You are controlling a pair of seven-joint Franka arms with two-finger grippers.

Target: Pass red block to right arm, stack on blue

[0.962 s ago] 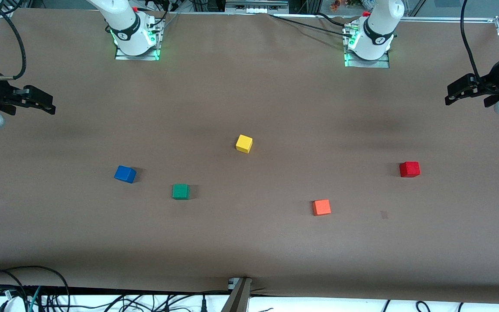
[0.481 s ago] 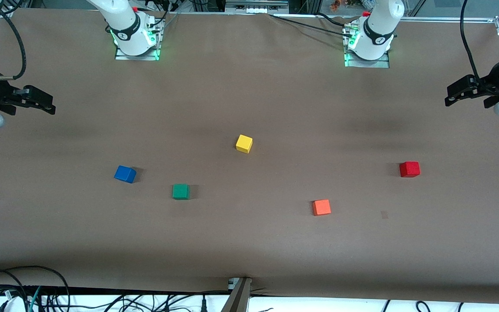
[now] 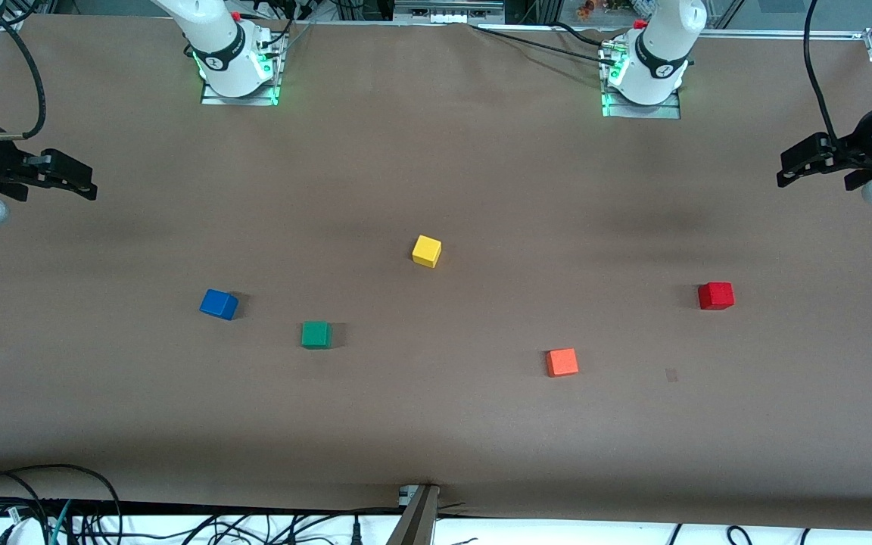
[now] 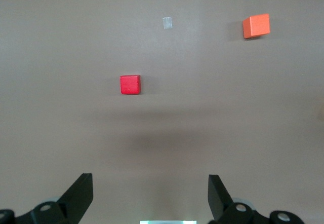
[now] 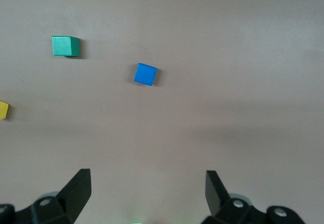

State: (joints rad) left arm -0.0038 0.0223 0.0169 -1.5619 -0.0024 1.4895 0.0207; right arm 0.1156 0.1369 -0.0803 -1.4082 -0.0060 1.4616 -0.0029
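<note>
- Both claws hung apart and empty: left gripper (image 3: 803, 163) at the frame's right edge, right gripper (image 3: 65, 180) at its left edge, waiting.
- You had not yet started; your first move should bring the left gripper over the red block (image 3: 715, 295), mid-right.
- Your blue (image 3: 218, 304) target sat mid-left on the table.

Five cubes sit on the plain brown table (image 3: 436, 424): red (image 3: 715, 295), orange (image 3: 562, 362), yellow (image 3: 426, 250), green (image 3: 316, 334) and blue (image 3: 218, 304). The arms are white with black grippers.
</note>
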